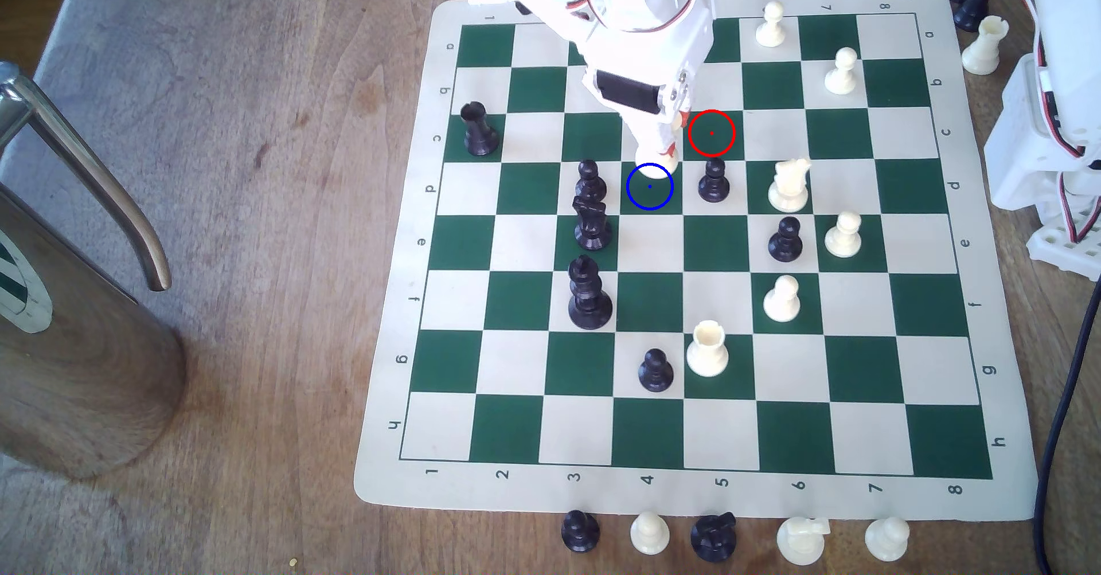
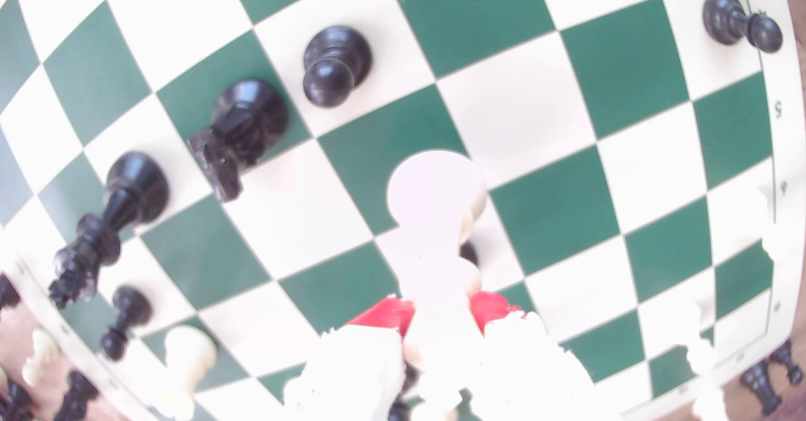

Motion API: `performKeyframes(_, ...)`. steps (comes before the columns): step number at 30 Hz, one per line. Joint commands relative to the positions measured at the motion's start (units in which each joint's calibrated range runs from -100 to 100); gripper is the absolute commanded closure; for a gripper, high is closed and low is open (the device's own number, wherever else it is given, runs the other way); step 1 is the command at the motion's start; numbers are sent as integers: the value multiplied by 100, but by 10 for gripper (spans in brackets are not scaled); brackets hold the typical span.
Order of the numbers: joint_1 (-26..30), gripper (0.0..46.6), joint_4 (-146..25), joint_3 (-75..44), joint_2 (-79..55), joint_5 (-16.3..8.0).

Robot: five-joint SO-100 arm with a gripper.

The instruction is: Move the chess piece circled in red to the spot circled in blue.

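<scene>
overhead, the gripper (image 1: 666, 145) grasps the cream piece (image 2: 436, 211) above a chess mat (image 1: 381, 432) on a wooden table (image 1: 238, 134).

Blue-ringed square (image 1: 649, 194) bare; black pawns (image 1: 590, 181) (image 1: 713, 182) flank it, 1 each side.

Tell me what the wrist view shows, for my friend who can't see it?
The end effector, with red pads, is shut on a tall cream chess piece held over a green-and-white board. Black pieces stand nearby.
</scene>
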State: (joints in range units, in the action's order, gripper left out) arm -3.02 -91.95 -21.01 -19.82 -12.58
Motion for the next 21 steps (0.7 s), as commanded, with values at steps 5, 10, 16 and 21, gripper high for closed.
performKeyframes(5, 40, 464, 153, -428, 38, -29)
performKeyframes(10, 48, 464, 170, -474, -132, -54)
performKeyframes(16, 103, 464, 186, -510, -175, -68)
performKeyframes(21, 181, 464, 186, -546, -158, -73)
